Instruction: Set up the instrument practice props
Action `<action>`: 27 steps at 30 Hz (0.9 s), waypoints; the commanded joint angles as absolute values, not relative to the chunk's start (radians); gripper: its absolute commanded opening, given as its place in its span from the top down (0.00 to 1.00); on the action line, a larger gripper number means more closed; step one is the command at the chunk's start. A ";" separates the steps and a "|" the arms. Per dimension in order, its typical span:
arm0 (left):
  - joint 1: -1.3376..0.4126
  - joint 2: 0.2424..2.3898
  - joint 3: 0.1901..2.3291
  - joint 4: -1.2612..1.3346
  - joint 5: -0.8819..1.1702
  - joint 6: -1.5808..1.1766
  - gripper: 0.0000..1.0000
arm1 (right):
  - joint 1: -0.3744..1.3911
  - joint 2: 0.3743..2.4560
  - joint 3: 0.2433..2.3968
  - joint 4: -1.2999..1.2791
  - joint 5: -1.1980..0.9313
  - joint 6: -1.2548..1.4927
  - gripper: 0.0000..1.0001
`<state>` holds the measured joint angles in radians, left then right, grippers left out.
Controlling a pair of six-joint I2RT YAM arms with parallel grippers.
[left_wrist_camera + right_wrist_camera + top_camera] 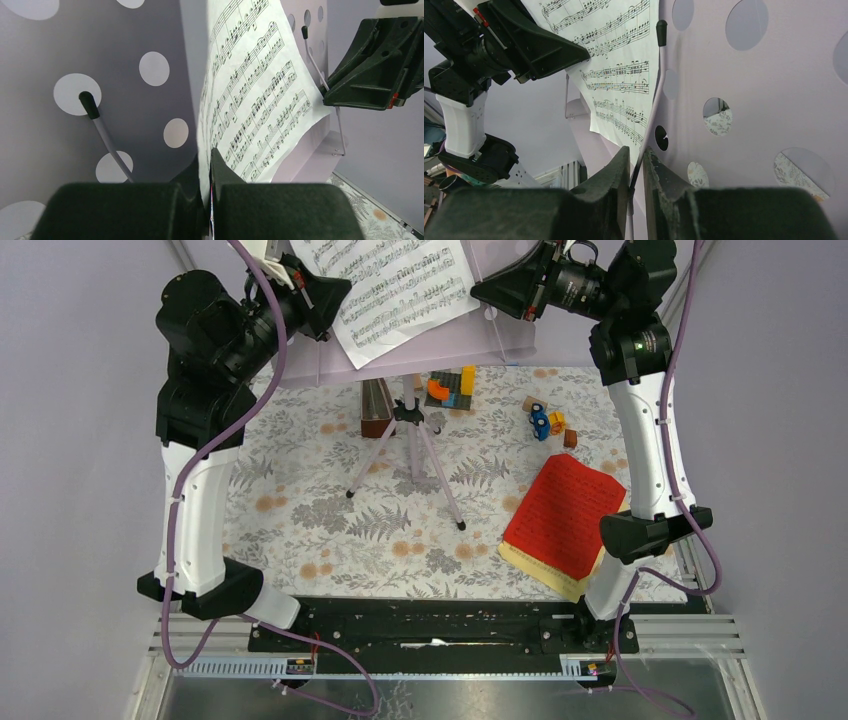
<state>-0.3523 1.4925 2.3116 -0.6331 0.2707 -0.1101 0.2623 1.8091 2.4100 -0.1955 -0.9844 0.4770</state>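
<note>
White page (395, 290) askew, pinched by left tool (207, 160), right tool (636, 155) spread astride wire (655, 95)

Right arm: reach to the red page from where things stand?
Probably yes, once freed. The right tool is up at the stand panel, jaws around its wire page-holder. The red page lies uncovered atop the yellow page beside that arm's base.

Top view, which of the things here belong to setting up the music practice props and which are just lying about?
For the job: panel, tripod, white sheet, red sheet, yellow sheet.
Lying about: toy blocks, small toys, brown block.
</note>
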 commanded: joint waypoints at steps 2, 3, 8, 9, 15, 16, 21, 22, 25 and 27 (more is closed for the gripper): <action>-0.347 1.495 2.344 -0.599 0.229 -0.095 1.00 | 0.268 1.780 2.411 -0.144 -0.956 0.466 0.79; -0.349 1.498 2.344 -0.599 0.230 -0.094 1.00 | 0.268 1.780 2.411 -0.144 -0.957 0.466 0.79; -0.350 1.507 2.340 -0.600 0.229 -0.089 1.00 | 0.268 1.770 2.408 -0.140 -0.963 0.468 0.80; -0.352 1.507 2.341 -0.601 0.229 -0.087 1.00 | 0.268 1.769 2.410 -0.140 -0.963 0.466 0.80; -0.358 1.507 2.353 -0.599 0.224 -0.077 1.00 | 0.267 1.757 2.413 -0.141 -0.963 0.451 0.80; -0.359 1.506 2.353 -0.599 0.223 -0.073 1.00 | 0.267 1.756 2.414 -0.141 -0.963 0.450 0.80; -0.362 1.503 2.347 -0.601 0.220 -0.053 1.00 | 0.262 1.749 2.423 -0.143 -0.965 0.441 0.80; -0.363 1.502 2.346 -0.600 0.219 -0.048 1.00 | 0.259 1.749 2.427 -0.142 -0.964 0.442 0.80; -0.368 1.496 2.344 -0.599 0.214 -0.035 1.00 | 0.252 1.745 2.433 -0.143 -0.963 0.439 0.80; -0.368 1.491 2.342 -0.600 0.211 -0.026 1.00 | 0.246 1.740 2.434 -0.143 -0.962 0.437 0.80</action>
